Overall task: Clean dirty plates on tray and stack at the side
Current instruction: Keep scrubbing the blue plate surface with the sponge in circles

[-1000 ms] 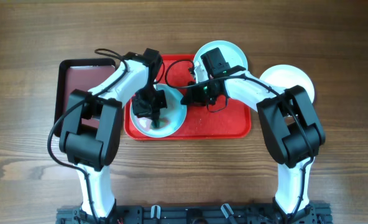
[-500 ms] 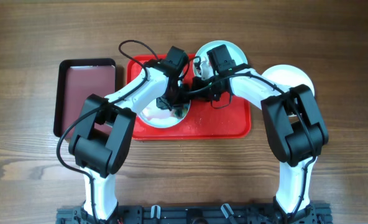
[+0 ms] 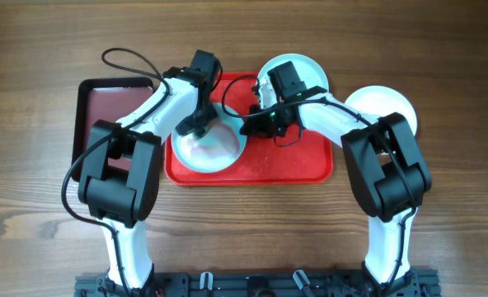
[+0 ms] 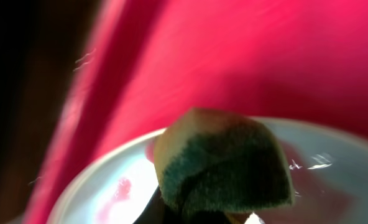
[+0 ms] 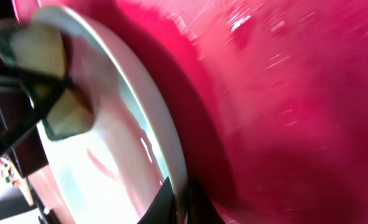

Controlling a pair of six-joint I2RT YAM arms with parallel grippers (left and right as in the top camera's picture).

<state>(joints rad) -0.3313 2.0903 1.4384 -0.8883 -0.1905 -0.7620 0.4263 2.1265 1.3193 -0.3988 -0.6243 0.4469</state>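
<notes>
Three plates in sight. Nearest the action, one pale aqua plate (image 3: 215, 153) on the left half of the red tray (image 3: 297, 161), with faint red smears (image 4: 122, 186) across its bowl. Pressed onto the plate's upper left part, a yellow-and-green sponge (image 4: 224, 162), pinched in the closed left jaws. On the same plate's right rim, right jaws clamped shut with the thin edge nipped between them. That side seemingly raised a little off the tray floor, with dark shadow beneath it in the right wrist view.

Second aqua plate (image 3: 306, 64) at the tray's far edge, overlapping the raised rim and partly hidden under the right arm (image 3: 335, 124). White plate (image 3: 388, 101) off the tray altogether, flat on the wooden surface (image 3: 442, 206) just beside the tray's right end, its near portion covered by the same arm.

Red tray lying lengthwise near the middle of the surface. Close alongside its left end, a smaller dark maroon tray (image 3: 104, 107) with black rim, crossed above by the left arm (image 3: 157, 107). Left wrist view heavily blurred, fingertips hardly readable there.
</notes>
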